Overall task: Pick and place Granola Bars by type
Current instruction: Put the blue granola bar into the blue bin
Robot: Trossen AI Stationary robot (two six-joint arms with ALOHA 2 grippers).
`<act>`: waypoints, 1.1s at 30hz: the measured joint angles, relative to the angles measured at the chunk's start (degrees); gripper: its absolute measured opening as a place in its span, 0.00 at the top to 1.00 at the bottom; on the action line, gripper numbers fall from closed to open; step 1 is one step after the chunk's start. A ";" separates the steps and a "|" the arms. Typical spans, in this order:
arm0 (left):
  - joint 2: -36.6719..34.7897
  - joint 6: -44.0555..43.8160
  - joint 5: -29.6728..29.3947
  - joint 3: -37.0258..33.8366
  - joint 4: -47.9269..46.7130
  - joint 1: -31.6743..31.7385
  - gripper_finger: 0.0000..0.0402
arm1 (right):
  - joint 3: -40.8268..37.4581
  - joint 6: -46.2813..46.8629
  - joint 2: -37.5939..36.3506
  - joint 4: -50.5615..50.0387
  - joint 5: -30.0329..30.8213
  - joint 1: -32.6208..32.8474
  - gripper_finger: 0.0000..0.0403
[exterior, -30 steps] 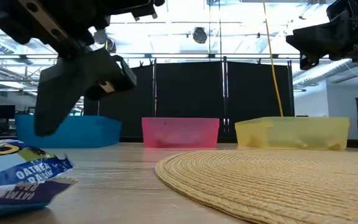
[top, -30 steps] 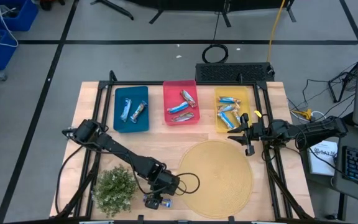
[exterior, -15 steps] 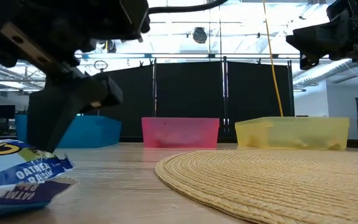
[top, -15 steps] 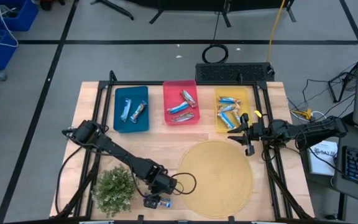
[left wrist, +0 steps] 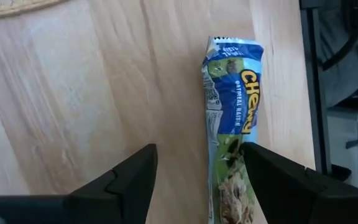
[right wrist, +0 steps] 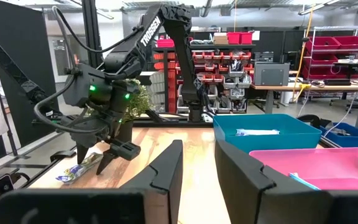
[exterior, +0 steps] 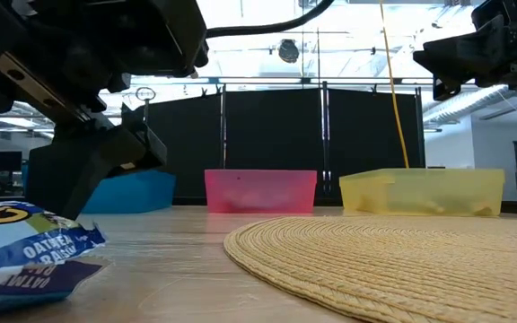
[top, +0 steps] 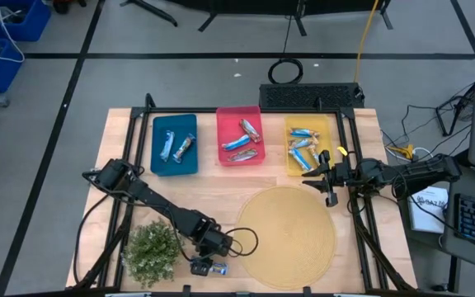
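Observation:
One blue-and-white granola bar lies flat on the wood near the table's near edge, and in the low view it is close to the camera. My left gripper is open just above it, pointing down; the bar's end lies between the fingers, close to one of them. Whether that finger touches the bar I cannot tell. My right gripper is open and holds nothing; it hovers beside the yellow bin. The other bars lie in the three bins.
The blue bin, pink bin and yellow bin stand in a row along the far side. A round woven mat lies in the near middle. A green plant stands just left of my left gripper. The near table edge is close to the bar.
My left gripper has moved a little toward the table's left and near edge and come down over the bar. The bar has not moved.

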 joint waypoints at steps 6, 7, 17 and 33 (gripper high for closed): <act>0.13 5.27 -1.64 -0.15 1.06 -0.24 0.57 | -0.02 0.00 0.00 0.02 -0.01 -0.01 0.78; 0.17 6.33 -2.20 -0.15 1.33 -0.35 0.63 | 0.00 0.00 0.00 0.02 -0.02 -0.01 0.78; 0.33 13.02 -3.66 -0.17 2.24 -0.11 0.99 | 0.00 0.00 0.00 0.02 -0.02 0.00 0.79; -6.14 27.13 -26.22 12.26 -18.07 2.14 1.00 | -0.02 0.00 0.02 -0.27 -0.02 -0.02 0.79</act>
